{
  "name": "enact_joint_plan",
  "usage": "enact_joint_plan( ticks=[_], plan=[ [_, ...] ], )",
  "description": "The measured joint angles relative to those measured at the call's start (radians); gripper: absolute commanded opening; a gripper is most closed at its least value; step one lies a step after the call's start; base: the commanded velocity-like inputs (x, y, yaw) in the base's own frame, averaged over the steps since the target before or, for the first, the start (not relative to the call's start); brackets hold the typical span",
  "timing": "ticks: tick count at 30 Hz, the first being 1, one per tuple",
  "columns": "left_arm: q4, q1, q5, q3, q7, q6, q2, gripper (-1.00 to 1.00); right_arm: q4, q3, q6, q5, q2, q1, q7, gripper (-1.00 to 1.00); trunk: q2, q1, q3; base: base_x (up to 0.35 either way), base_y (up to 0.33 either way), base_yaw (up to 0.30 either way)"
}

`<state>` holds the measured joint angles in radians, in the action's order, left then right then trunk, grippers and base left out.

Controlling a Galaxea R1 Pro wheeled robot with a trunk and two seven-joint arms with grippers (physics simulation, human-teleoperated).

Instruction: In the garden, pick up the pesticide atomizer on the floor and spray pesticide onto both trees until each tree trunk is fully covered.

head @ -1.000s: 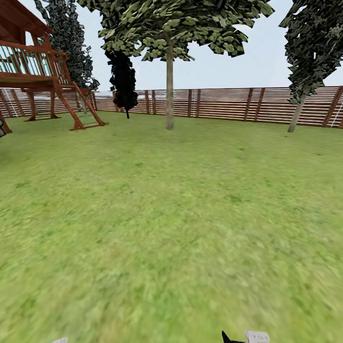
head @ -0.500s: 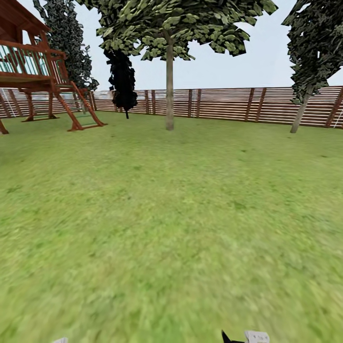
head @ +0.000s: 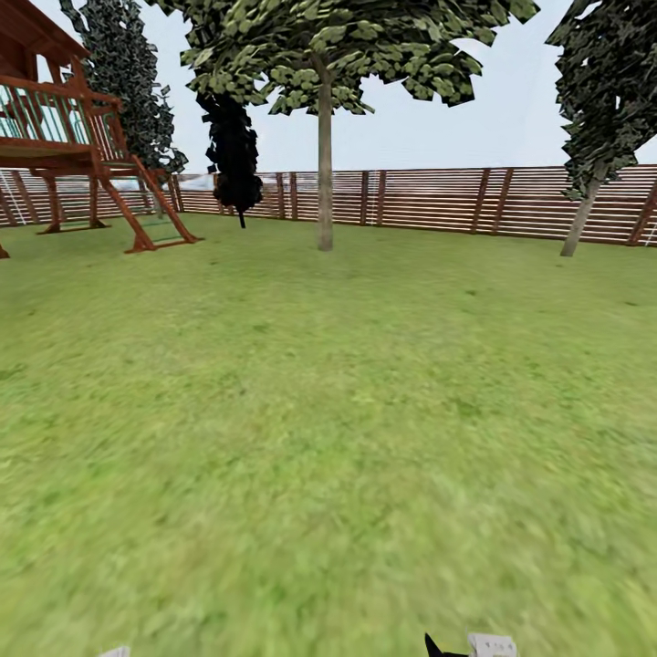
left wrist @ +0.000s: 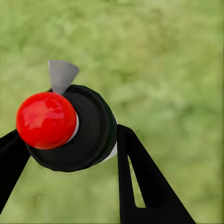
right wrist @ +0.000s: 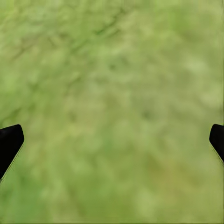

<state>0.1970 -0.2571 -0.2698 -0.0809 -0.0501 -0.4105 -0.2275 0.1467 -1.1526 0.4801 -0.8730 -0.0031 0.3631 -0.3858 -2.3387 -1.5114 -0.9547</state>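
The left gripper [left wrist: 70, 154] has its fingers [left wrist: 140, 186] clamped around the pesticide atomizer [left wrist: 70, 128], red cap facing the camera; its fill can't be judged. The right gripper [right wrist: 112, 140] hangs spread wide over grass. The tree trunk [head: 325, 164] stands upper centre, well apart: spraying now would likely miss.
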Motion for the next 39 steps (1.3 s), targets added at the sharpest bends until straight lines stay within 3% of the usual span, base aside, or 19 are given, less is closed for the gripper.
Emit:
enact_joint_plan(
  ticks=[39],
  plan=[
    [0.0,0.0,0.0,-0.001,0.0,0.0,0.0,-1.0,0.0,0.0,0.0,0.001,0.0,0.0,0.0,1.0,0.0,0.0,0.0,0.339,0.0,0.0]
  ],
)
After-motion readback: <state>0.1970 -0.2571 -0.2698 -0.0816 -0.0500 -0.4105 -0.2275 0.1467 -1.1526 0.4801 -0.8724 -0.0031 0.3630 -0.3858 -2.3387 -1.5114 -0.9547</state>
